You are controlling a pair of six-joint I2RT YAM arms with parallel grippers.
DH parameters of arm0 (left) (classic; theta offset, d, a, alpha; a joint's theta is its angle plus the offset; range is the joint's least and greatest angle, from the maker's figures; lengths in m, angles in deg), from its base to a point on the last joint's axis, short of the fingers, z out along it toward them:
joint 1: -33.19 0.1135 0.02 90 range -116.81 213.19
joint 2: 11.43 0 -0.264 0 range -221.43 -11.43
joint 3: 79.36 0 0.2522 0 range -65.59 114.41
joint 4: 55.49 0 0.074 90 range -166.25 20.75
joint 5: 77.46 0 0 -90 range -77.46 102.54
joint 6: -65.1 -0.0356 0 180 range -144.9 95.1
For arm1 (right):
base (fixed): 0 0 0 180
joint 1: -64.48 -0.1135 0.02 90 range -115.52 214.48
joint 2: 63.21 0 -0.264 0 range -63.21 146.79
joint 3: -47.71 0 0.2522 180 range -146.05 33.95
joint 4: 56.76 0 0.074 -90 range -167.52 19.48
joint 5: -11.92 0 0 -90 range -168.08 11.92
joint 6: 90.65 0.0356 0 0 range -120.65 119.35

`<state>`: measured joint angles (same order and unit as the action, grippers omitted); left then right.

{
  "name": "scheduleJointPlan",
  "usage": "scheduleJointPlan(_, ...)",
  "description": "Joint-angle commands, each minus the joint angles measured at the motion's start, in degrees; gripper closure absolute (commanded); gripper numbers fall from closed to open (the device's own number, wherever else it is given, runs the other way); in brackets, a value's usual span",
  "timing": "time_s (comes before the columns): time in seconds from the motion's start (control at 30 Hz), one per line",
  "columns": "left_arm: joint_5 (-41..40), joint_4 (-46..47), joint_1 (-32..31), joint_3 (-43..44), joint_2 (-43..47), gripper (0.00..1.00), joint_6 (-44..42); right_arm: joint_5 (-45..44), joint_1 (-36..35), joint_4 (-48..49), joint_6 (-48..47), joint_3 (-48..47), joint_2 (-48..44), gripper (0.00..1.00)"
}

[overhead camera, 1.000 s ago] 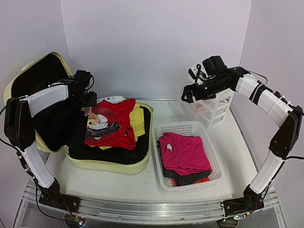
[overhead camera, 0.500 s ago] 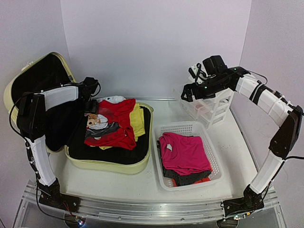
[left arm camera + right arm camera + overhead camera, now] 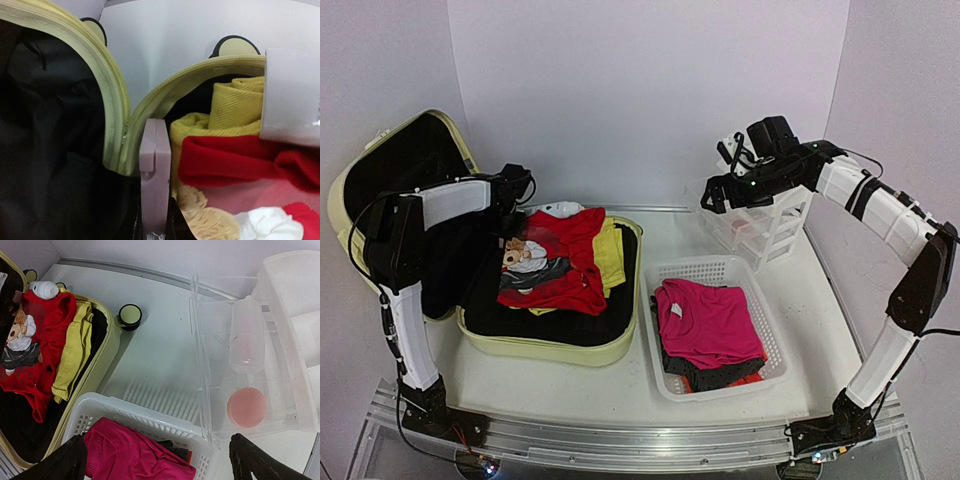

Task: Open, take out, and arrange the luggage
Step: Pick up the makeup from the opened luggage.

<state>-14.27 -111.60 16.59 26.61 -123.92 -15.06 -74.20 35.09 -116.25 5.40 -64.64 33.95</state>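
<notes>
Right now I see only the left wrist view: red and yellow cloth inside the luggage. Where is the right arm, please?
Observer: Its jaws are open in the air near the clear organizer, away from the luggage, touching nothing.
Operator: Is the basket empty?
Observer: No, the basket holds a pink garment.
Operator: And the organizer?
Observer: A bottle and a pink disc lie in its drawer.

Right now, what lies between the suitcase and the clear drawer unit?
Bare table between the suitcase and the drawer unit, apart from the suitcase's own wheel; the basket sits nearer the arms. Clearest in the right wrist view.
</notes>
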Motion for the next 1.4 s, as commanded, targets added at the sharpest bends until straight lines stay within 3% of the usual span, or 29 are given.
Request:
scheduleJointPlan(0.0, -2.1, -0.9, 0.6, -1.3, 8.7, 0.98, 0.1, 1.6, -0.1, 2.4, 1.3, -1.1, -1.0, 0.02)
scheduleJointPlan(0.2, 0.2, -1.5, 0.5, -7.2, 19.9, 1.00, 1.0, 3.1, -0.1, 2.3, 2.1, -0.1, -2.2, 0.02)
scheduleJointPlan(0.3, 5.9, -1.6, 0.6, -10.0, 25.9, 1.00, 1.8, 3.7, -0.1, 2.6, 2.4, 1.1, -3.1, 0.02)
scheduleJointPlan(0.57, 42.1, 2.4, 0.5, -15.0, 37.1, 1.00, 9.7, 11.2, -0.1, 4.0, 5.0, 4.7, -4.9, 0.02)
scheduleJointPlan(0.7, 60.0, 13.2, 0.5, -20.5, 40.3, 1.00, 16.4, 17.3, -0.1, 5.1, 7.1, 6.0, -5.7, 0.02)
scheduleJointPlan(0.83, 69.6, 27.4, 0.5, -26.0, 42.4, 1.00, 26.5, 25.1, -0.1, 7.9, 10.2, 8.4, -6.3, 0.03)
scheduleJointPlan(1.13, 66.9, 32.3, -6.2, -25.5, 42.8, 1.00, 30.4, 35.0, -2.1, 21.1, 23.2, 15.8, -8.6, 0.05)
scheduleJointPlan(1.37, 64.2, 35.1, -10.9, -23.3, 40.4, 0.99, 32.6, 33.8, -9.3, 32.6, 30.2, 17.2, -7.8, 0.07)
